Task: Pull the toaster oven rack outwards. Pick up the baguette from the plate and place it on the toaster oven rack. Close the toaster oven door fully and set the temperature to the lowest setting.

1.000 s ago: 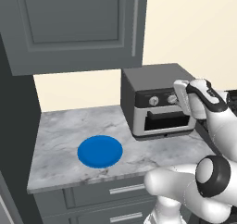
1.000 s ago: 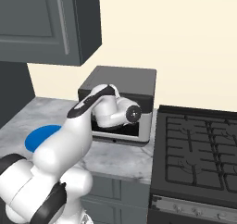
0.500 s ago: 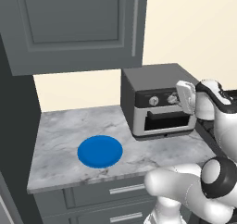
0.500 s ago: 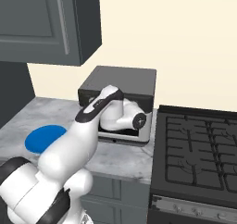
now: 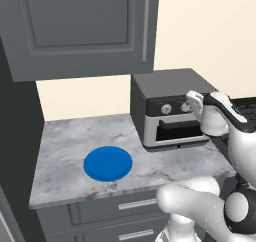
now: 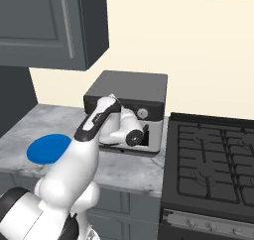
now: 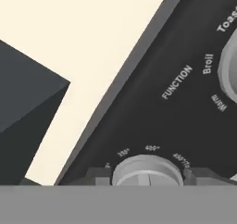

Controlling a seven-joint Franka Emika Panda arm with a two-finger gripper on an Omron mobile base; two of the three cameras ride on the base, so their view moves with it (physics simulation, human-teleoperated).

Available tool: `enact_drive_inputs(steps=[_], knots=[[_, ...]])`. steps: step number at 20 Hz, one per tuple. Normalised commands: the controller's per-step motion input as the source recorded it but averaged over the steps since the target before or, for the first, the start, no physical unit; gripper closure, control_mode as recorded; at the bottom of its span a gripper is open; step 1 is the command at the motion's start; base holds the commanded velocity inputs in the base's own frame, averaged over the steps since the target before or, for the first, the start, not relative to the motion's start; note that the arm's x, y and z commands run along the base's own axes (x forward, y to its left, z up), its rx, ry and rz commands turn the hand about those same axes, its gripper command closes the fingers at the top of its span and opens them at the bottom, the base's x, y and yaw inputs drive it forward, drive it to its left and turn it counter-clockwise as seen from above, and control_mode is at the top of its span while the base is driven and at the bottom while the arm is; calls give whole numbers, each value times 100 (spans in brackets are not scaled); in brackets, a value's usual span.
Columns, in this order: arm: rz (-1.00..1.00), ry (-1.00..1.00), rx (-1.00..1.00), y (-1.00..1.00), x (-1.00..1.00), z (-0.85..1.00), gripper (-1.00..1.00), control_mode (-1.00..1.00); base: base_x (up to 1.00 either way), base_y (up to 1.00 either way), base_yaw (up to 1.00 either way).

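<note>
The toaster oven (image 5: 167, 108) stands at the back right part of the marble surface (image 5: 70, 151), just beside the black stovetop (image 6: 213, 154), and I use it as the landmark. Its door (image 5: 175, 131) is closed against the front, below the row of knobs. The blue plate (image 5: 108, 163) lies flat on the surface, in front of the oven and to its left side, well apart from it, and its top is bare. The pincer (image 7: 147, 176) is at the knob panel of the oven, at the middle knob of the row in the left base view. In the hand view the two dark fingertips (image 7: 99, 176) stand one on each side of a round grey knob (image 7: 147, 171), very near to its rim, and degree numbers are printed in an arc above this knob. So the pincer is clenched around this knob, though I cannot tell how firmly the tips press on it. A second knob (image 7: 229, 70), with the words FUNCTION, Broil and Warm near it, is further along the panel. A dark grey wall cabinet (image 5: 80, 31) hangs above the surface, to the left of the oven.
</note>
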Motion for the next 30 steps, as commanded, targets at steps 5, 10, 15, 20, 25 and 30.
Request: enact_drive_inputs(steps=[5,10,15,20,25,30], knots=[[22,-33,-28,20,0,0,100,-100,0,0,0],[26,-33,-38,14,6,0,100,-100,0,0,0],[31,-29,-51,1,13,0,100,-100,0,0,0],[33,-24,-60,0,15,-1,100,-100,0,0,0],[38,-24,-62,0,17,-3,100,-100,0,0,0],[42,-21,-66,0,20,-18,100,-100,0,0,0]])
